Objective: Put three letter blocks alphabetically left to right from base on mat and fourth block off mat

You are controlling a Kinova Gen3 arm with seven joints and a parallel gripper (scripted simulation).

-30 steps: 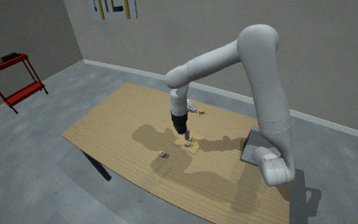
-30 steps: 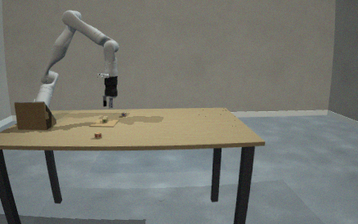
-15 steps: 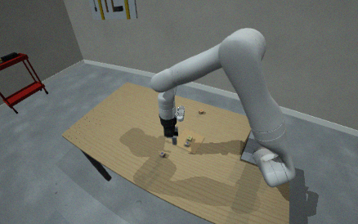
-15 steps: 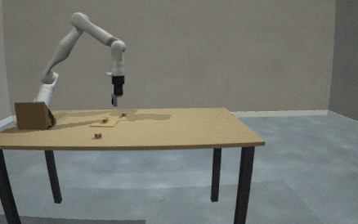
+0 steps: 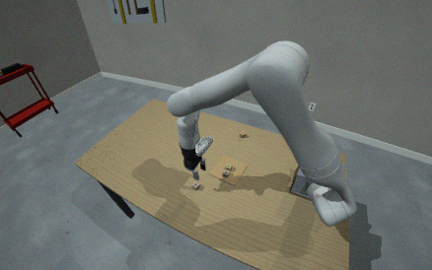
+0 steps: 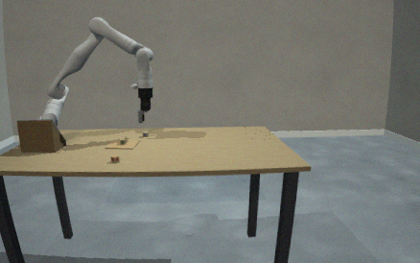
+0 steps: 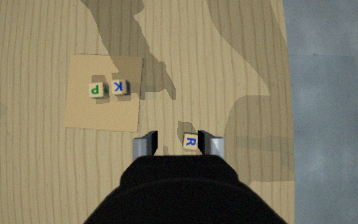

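A tan mat lies on the wooden table; it also shows in the top view (image 5: 229, 169). On it stand a block with a green P (image 7: 96, 90) and a block with a blue K (image 7: 119, 87), side by side with a small gap between them. A block with a blue R (image 7: 190, 140) lies on the bare table off the mat; it also shows in the top view (image 5: 196, 185). My gripper (image 7: 177, 139) is open and empty, high above the R block, which appears between the fingers near the right one. An orange-red block (image 5: 243, 134) lies apart from the mat; it also shows in the exterior view (image 6: 115, 158).
A brown box (image 6: 37, 135) stands at the robot's base end of the table. The table's edge runs close to the R block on the right in the wrist view. A red cart (image 5: 22, 94) stands on the floor far off.
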